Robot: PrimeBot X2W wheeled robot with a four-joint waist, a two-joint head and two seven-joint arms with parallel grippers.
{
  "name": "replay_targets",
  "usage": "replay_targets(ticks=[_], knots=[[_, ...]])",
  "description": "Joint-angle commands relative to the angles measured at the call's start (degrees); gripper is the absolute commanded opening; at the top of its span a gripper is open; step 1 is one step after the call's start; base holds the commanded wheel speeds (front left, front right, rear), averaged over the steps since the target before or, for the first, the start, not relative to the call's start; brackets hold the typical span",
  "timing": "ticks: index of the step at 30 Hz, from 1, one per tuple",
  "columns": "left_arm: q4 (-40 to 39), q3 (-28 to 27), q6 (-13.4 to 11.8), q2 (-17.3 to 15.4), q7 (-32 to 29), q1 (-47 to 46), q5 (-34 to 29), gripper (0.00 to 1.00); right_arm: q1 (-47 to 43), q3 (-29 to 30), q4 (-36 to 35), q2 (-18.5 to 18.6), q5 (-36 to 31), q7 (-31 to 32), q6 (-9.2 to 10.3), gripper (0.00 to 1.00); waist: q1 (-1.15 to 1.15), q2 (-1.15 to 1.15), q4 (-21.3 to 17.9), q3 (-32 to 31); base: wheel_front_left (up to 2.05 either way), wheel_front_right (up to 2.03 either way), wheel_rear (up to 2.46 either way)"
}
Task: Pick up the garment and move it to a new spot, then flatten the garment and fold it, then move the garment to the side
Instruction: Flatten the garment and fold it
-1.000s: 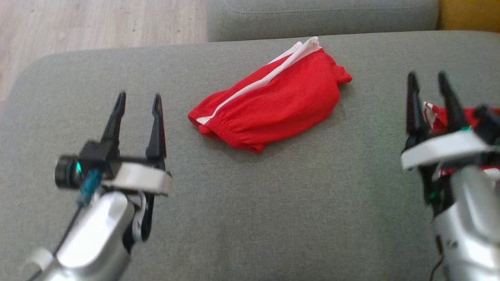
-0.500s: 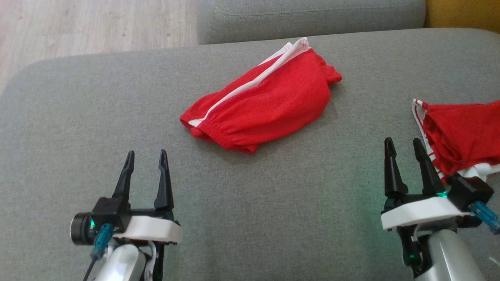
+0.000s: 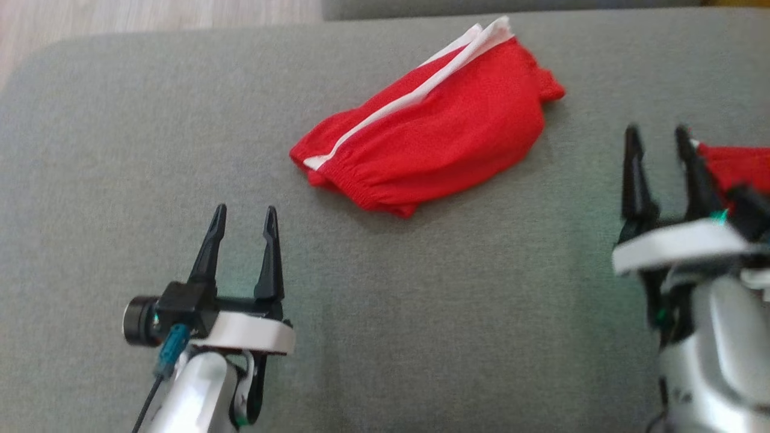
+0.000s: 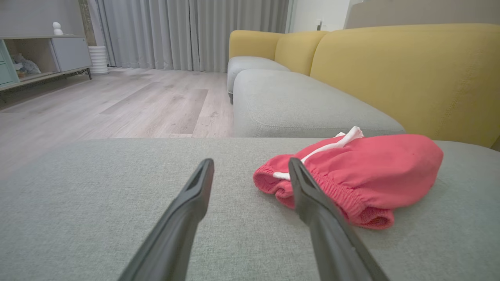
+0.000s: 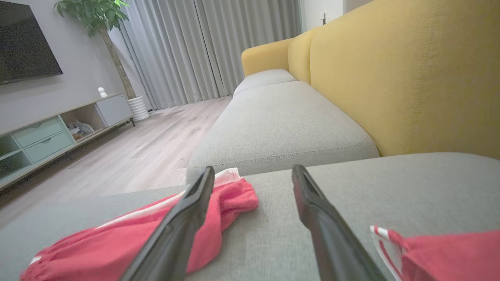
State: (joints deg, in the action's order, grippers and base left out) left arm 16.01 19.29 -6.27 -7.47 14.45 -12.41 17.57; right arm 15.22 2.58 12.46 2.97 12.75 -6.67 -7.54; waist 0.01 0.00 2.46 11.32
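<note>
A red garment with white side stripes lies crumpled in the middle of the grey cushion; it also appears in the left wrist view and the right wrist view. My left gripper is open over bare cushion, below and left of the garment. My right gripper is open at the right edge, clear of the garment, its arm covering part of a second red piece. Nothing sits between either pair of fingers.
A second red cloth with white trim lies at the far right, half behind my right arm, also in the right wrist view. Beyond are another grey seat cushion, a yellow sofa back and wooden floor.
The head camera has tilted, shifting the whole picture. Against the cloths, my right gripper has moved forward from half a second ago; the left one has barely moved. Both grippers stay open.
</note>
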Motion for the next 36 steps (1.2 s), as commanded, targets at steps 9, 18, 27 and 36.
replay_targets(ticks=[9,18,27,36], knots=[[-0.2,-3.8,2.7,1.9,0.5,-5.7,-3.2,1.00,17.3,5.2,4.6,3.4,-0.7,12.8,0.05,1.00,-0.01,0.00,6.1,6.7,0.00,0.00,0.00],[0.2,-4.2,4.3,3.8,0.5,-8.3,-4.7,1.00,29.4,6.0,20.6,8.6,-1.8,21.3,0.05,1.00,-0.01,0.00,10.4,11.3,0.00,0.00,0.00],[0.4,-3.7,4.8,4.5,0.5,-10.1,-4.8,1.00,35.2,-0.8,32.0,12.4,-0.9,24.8,0.05,1.00,-0.01,0.00,13.0,13.7,0.00,0.00,0.00],[0.3,-2.6,4.0,4.6,0.5,-11.4,-3.8,1.00,36.9,-10.2,37.6,15.3,1.0,27.4,0.05,0.41,-0.01,0.00,13.6,14.3,0.00,0.00,0.00]])
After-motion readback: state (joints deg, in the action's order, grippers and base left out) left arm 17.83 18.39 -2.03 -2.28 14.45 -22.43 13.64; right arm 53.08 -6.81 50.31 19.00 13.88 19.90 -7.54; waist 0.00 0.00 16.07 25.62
